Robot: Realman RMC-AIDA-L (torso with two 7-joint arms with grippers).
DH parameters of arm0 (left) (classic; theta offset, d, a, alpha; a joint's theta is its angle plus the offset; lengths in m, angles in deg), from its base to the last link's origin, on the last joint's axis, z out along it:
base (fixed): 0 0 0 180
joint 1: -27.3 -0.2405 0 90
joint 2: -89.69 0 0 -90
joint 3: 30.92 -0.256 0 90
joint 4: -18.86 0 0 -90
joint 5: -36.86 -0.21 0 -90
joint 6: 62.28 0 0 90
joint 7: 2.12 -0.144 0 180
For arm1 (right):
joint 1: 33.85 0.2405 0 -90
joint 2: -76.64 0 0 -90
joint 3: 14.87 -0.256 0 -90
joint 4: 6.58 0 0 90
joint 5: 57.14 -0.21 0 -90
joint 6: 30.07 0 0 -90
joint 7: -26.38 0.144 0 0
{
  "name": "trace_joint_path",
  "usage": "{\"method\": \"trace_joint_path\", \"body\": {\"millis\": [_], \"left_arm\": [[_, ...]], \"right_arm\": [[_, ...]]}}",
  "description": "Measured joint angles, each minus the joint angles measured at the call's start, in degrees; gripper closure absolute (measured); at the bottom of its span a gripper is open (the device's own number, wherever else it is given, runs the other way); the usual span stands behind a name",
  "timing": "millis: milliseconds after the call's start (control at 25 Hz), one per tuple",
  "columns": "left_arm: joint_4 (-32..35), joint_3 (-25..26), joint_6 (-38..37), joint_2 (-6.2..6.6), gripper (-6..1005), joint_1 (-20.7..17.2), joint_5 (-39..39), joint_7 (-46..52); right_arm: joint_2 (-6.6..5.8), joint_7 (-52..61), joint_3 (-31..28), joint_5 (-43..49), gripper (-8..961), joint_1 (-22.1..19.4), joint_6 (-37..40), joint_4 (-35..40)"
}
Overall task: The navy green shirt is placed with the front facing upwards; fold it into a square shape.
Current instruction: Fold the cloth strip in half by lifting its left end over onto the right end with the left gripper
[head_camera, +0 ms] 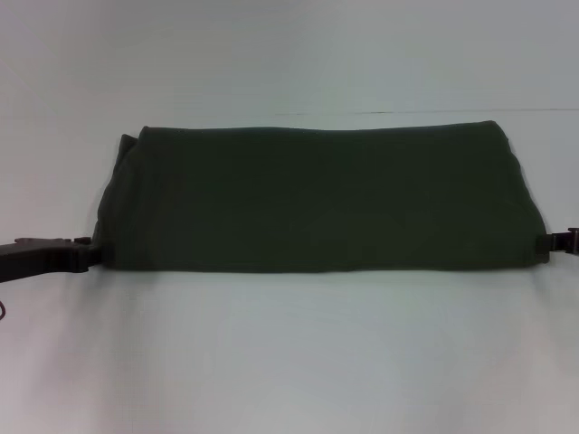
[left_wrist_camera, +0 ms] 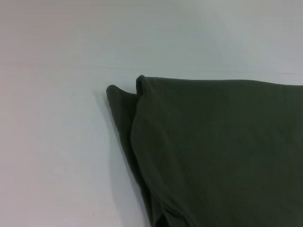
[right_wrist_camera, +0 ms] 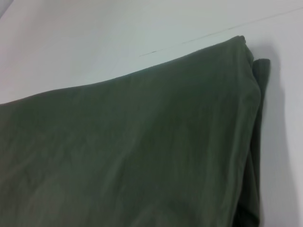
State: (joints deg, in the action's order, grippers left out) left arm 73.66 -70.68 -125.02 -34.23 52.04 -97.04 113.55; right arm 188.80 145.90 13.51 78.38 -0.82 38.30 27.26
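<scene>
The navy green shirt [head_camera: 317, 199] lies on the white table as a wide folded band, plain green side up, with no lettering showing. My left gripper [head_camera: 86, 253] sits at the shirt's near left corner. At the near right corner my right gripper [head_camera: 565, 242] touches the cloth at the picture's edge. Both wrist views show cloth and white table: a doubled left edge of the shirt [left_wrist_camera: 213, 151] and its far right corner [right_wrist_camera: 142, 151], where a lower layer peeks out beyond the top one.
The white table [head_camera: 289, 362] spreads around the shirt on all sides. A thin seam line [head_camera: 434, 112] runs across the table behind the shirt's far edge.
</scene>
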Motion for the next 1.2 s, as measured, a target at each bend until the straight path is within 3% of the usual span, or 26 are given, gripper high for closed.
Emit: {"method": "trace_joint_path", "body": {"millis": [520, 1200], "left_arm": [[0.1, -0.1, 1.4, 0.06, 997, 0.7, -1.3, -0.2], [3.9, 0.7, 0.9, 0.81, 998, 0.5, -4.3, 0.1]], "right_arm": [[0.14, -0.6, -0.1, -0.1, 947, -0.4, -0.2, 0.0], [0.16, -1.5, -1.3, -1.5, 946, -1.4, -0.4, -0.4]]}}
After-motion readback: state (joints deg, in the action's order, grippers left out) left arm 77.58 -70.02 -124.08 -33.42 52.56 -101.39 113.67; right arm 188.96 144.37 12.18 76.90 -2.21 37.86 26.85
